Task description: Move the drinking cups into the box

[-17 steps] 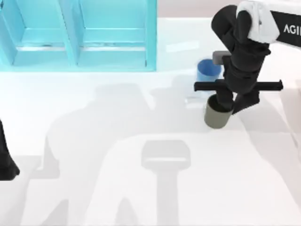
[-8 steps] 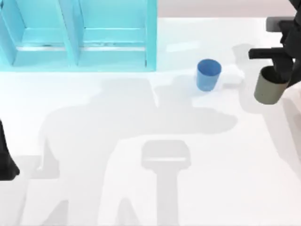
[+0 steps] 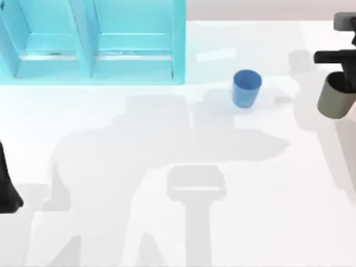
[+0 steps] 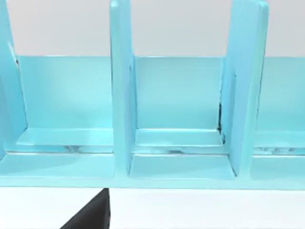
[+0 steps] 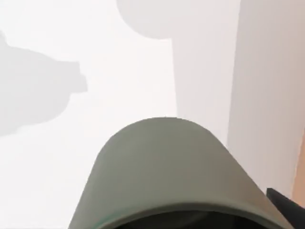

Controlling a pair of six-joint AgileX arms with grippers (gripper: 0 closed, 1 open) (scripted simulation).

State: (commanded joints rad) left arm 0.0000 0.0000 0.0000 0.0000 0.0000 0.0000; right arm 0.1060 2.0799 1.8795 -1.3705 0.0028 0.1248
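The bright blue drinking cup (image 3: 246,88) stands upright on the white table, right of the box. The dark olive-grey drinking cup (image 3: 335,99) hangs tilted above the table's right edge, with my right gripper (image 3: 344,79) shut on its rim. In the right wrist view the olive cup's wall (image 5: 164,171) looms close over the white table. The box (image 3: 92,44) is light blue with upright dividers and stands at the back left; the left wrist view looks into its compartments (image 4: 178,138). My left arm (image 3: 6,192) is parked at the table's left edge.
The white table (image 3: 167,222) carries broad grey shadows of the arms across its middle. The table's right edge (image 5: 233,95) runs just beside the lifted cup.
My right arm has lifted the olive-grey cup from beside the blue cup and carried it right and a little back, to the table's right edge. The blue cup has stayed put.
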